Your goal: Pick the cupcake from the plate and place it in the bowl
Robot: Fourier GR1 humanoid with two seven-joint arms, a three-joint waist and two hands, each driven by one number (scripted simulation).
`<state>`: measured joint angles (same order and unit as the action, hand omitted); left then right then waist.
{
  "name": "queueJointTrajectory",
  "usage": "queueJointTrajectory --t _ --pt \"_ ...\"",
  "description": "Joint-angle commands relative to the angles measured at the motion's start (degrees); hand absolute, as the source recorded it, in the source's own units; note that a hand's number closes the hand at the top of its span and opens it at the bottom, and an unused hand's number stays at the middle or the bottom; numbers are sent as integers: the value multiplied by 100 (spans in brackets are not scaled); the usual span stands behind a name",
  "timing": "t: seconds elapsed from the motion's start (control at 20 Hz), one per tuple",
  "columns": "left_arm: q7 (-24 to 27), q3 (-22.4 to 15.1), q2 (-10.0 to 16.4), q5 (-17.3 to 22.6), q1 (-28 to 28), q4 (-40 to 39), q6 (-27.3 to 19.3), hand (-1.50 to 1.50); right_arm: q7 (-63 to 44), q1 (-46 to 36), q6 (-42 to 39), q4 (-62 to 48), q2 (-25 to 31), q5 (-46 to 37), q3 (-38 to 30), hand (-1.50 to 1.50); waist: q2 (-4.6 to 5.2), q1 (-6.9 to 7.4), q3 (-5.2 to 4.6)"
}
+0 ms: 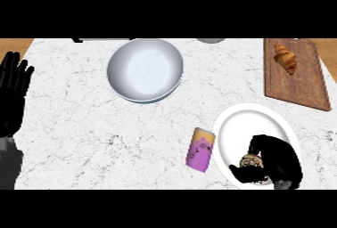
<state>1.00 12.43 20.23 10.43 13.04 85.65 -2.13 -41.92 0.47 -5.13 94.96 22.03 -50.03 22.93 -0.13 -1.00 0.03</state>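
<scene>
A white plate (253, 120) lies at the lower right of the marble counter. On its near part sits the cupcake (250, 161), brown and speckled, mostly hidden. My right hand (280, 156) covers it, with fingers and thumb curled round it. The pale grey bowl (145, 69) stands far off at the upper middle, with nothing in it. At the left edge my left hand (13, 89) rests open with fingers up.
A purple and orange can (201, 149) lies on its side just left of the plate. A wooden cutting board (296, 73) with a croissant (285, 58) sits at the upper right. A grey object (211, 40) shows at the far edge.
</scene>
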Motion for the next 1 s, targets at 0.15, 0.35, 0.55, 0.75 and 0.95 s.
queueJointTrajectory --t 0.15,0.35,0.55,0.75,0.95 --pt "155 113 6 -43 120 -278 37 0 728 459 -441 599 1337 662 -1449 150 8 38 -5" --pt "106 -75 -189 -180 148 -164 -114 0 184 573 -574 1667 1518 548 -1859 150 -1 9 -7" --pt "-42 72 -53 21 -302 283 98 0 562 715 -1001 2612 1835 1422 -2655 150 -24 20 -6" --pt "72 74 -29 -114 376 -432 4 0 25 -150 -1434 3495 1822 1801 -2811 150 5 -2 -15" --pt "92 -92 -245 -222 141 -118 -105 0 -477 -758 -1578 4069 1488 2187 -2703 150 -2 91 -14"
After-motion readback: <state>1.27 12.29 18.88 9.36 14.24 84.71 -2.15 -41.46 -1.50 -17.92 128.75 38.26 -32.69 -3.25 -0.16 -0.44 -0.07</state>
